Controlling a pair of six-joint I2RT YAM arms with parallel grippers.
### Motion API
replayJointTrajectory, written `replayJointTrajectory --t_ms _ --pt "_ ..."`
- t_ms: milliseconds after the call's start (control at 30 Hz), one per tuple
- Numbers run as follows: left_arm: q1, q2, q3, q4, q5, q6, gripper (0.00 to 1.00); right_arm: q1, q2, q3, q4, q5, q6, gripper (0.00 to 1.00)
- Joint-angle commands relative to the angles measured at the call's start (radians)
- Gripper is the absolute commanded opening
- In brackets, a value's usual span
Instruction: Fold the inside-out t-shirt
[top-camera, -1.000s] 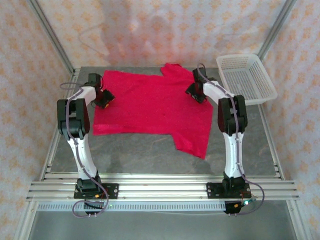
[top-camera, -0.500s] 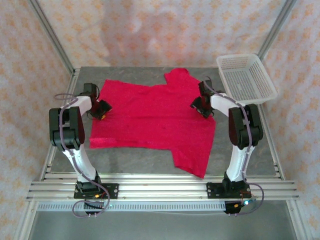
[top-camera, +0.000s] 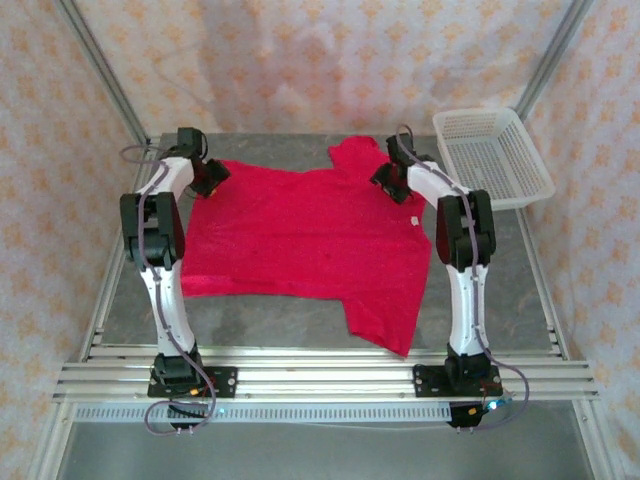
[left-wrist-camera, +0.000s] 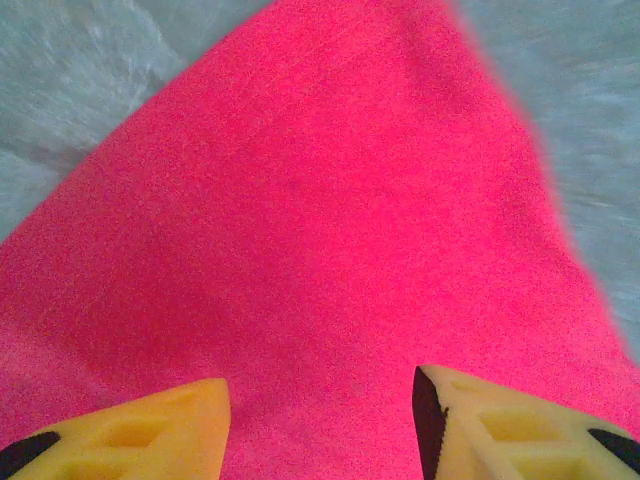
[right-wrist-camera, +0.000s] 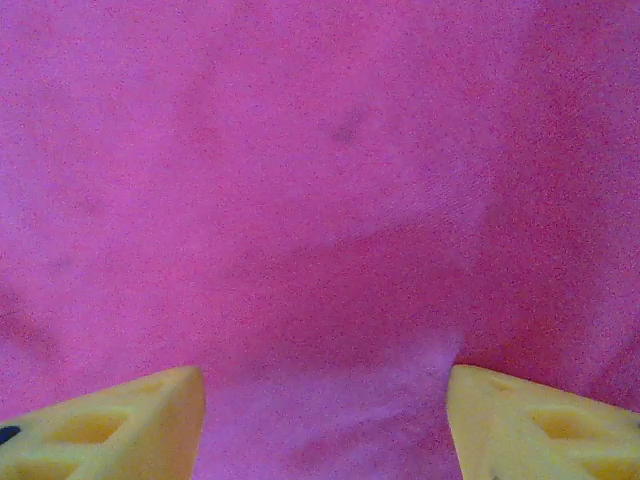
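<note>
The inside-out t-shirt (top-camera: 300, 235) lies spread flat on the grey table, bright red and plain. One sleeve points to the far edge and the other to the near edge, and a small pale tag (top-camera: 413, 221) shows near its right side. My left gripper (top-camera: 211, 176) hovers over the shirt's far left corner. In the left wrist view this gripper (left-wrist-camera: 320, 385) is open, its yellow fingers (left-wrist-camera: 150, 425) apart above the cloth (left-wrist-camera: 330, 200). My right gripper (top-camera: 386, 181) is by the far sleeve. It is open too (right-wrist-camera: 325, 375), over red cloth (right-wrist-camera: 320, 180), with nothing pinched.
A white mesh basket (top-camera: 534, 165) stands at the far right corner of the table. Bare grey table (top-camera: 250, 320) runs along the near side between the arm bases. Metal frame posts and patterned curtains close in the sides and back.
The left gripper moved from the shirt's left edge to its far left corner and its jaws widened. The right gripper swung out to the right, then back toward the far sleeve.
</note>
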Motion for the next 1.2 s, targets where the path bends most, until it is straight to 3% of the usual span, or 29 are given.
replayJointTrajectory --t_ms 0,367,533,667,800,1000,1167 --pt "0.004 0.088 0.083 -0.096 0.003 -0.006 0.52 -0.02 0.084 0.089 -0.048 0.006 0.034 0.65" --pt "0.018 0.29 0.35 -0.148 0.003 -0.028 0.51 -0.072 0.44 0.668 -0.276 -0.035 0.018 0.65" --pt "0.018 0.261 0.372 -0.129 0.04 -0.026 0.51 -0.083 0.42 0.754 -0.293 -0.083 -0.019 0.65" --pt "0.018 0.09 0.269 -0.111 0.031 -0.019 0.52 -0.083 0.277 0.717 -0.33 -0.125 -0.07 0.65" --pt "0.018 -0.189 0.027 -0.128 -0.058 -0.015 0.52 -0.071 0.028 0.507 -0.321 -0.116 -0.118 0.66" --pt "0.022 -0.659 -0.405 -0.294 -0.229 0.008 0.46 0.006 -0.496 -0.145 -0.209 -0.003 -0.115 0.67" --pt "0.051 -0.977 -0.742 -0.37 -0.239 0.037 0.42 0.129 -0.892 -0.643 -0.22 0.156 -0.058 0.66"
